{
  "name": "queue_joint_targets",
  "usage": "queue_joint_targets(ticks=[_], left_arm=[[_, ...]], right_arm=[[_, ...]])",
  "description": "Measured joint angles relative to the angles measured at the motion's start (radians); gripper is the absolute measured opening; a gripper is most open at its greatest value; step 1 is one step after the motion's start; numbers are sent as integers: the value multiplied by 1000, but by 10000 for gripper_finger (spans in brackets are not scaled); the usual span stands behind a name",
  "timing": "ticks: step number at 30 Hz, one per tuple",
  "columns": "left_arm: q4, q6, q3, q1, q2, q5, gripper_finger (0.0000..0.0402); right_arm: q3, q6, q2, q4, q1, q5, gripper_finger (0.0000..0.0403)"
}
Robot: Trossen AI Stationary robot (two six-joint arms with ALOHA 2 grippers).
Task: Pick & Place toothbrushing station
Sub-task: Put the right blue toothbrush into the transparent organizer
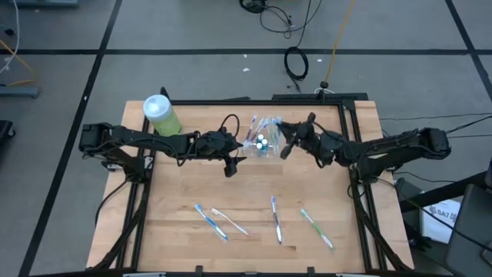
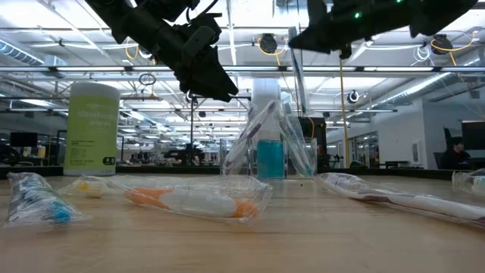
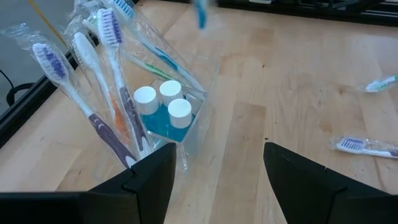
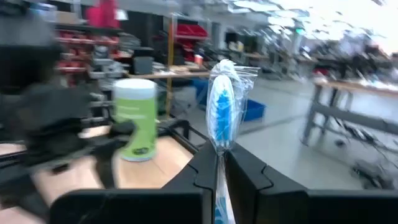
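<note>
Right gripper [image 4: 219,163]: fingers pinched together on a wrapped toothbrush [image 4: 221,112] with a blue head, held upright in its clear sleeve; in the high view the gripper sits at the far middle of the table, just right of the cup

Left gripper [image 3: 217,171]: fingers spread wide, holding nothing, raised over the wood just beside the cup on its left

Clear plastic cup [image 3: 180,115]: stands at the far middle of the table, between the two grippers; contains three small tubes with white caps [image 3: 169,101] and blue bodies, plus several wrapped toothbrushes [image 3: 93,93] leaning out, bristles up, with blue, purple and white heads and one orange handle

Loose toothbrushes, near half of the table, high view: a blue one [image 1: 209,221] at left, a pale one [image 1: 231,221] just beside it with a gap between, a purple one [image 1: 275,218] in the middle, a green one [image 1: 316,228] at right; all wrapped, lying flat, well apart from the cup

Light-green bottle [image 1: 161,115]: white cap, upright at the far left corner of the table [image 1: 254,246]; label shows lines of white lettering in the low view, too small and soft to read

No other writing legible on wrappers or tubes
</note>
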Motion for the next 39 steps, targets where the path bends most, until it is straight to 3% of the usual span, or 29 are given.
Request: queue_joint_targets(ticks=[6, 21, 39], left_arm=[[0, 1, 0, 0, 0, 0, 250], [0, 20, 0, 0, 0, -1, 250], [-2, 19, 0, 0, 0, -1, 250]], right_arm=[[-19, 89, 77, 0, -62, -6, 13], [-29, 178, 293, 27, -77, -3, 13], [-28, 300, 309, -62, -77, 1, 22]])
